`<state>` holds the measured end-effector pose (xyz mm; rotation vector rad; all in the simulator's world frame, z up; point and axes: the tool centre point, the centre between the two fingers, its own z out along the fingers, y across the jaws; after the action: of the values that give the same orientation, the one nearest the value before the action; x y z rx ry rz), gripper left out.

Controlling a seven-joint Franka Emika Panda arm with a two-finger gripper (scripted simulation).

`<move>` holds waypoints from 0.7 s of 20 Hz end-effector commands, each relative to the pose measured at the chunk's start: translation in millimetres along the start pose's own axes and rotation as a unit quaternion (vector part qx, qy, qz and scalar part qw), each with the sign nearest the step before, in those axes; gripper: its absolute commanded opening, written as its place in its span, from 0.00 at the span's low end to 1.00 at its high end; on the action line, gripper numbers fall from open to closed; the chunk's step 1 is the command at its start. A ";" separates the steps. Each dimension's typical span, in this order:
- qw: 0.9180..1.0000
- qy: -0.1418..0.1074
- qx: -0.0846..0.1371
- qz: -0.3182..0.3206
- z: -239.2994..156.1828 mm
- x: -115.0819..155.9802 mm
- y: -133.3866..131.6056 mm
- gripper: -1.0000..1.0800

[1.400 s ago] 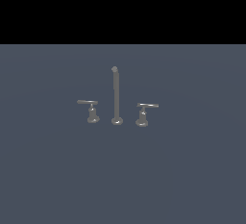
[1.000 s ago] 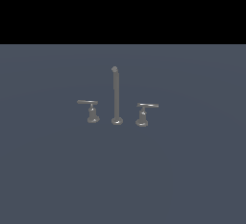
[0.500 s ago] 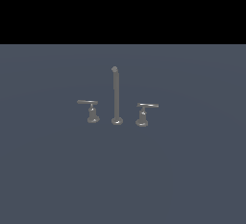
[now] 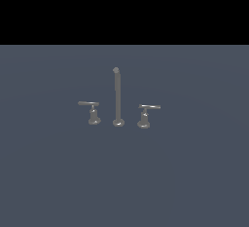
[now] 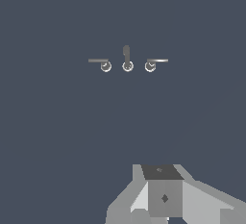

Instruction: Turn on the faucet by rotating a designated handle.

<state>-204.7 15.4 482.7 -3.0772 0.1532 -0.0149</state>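
Observation:
The faucet stands on a flat grey-blue surface. Its tall thin spout (image 4: 117, 94) rises from a round base, with a short lever handle on each side. One lever (image 4: 89, 104) is on the exterior view's left, its bar pointing outward. Its mirror twin (image 4: 150, 106) is on the exterior view's right. I cannot tell which of the two is the designated handle. The wrist view looks down on the spout (image 5: 127, 57) and both levers (image 5: 98, 60) (image 5: 157, 60). The grey body of my gripper (image 5: 163, 196) shows there, well away from the faucet. Its fingers show at the bottom of the view.
The grey-blue surface (image 4: 194, 172) stretches all around the faucet, with black background behind its far edge. The arm does not show in the exterior view.

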 end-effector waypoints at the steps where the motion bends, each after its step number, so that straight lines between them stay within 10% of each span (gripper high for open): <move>1: 1.000 -0.004 0.011 0.022 7.3 12.7 -5.8 0.00; 14: 0.981 -0.042 0.057 0.182 70.2 91.8 -46.1 0.00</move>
<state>-117.3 51.7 424.4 -2.9016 0.6224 0.1024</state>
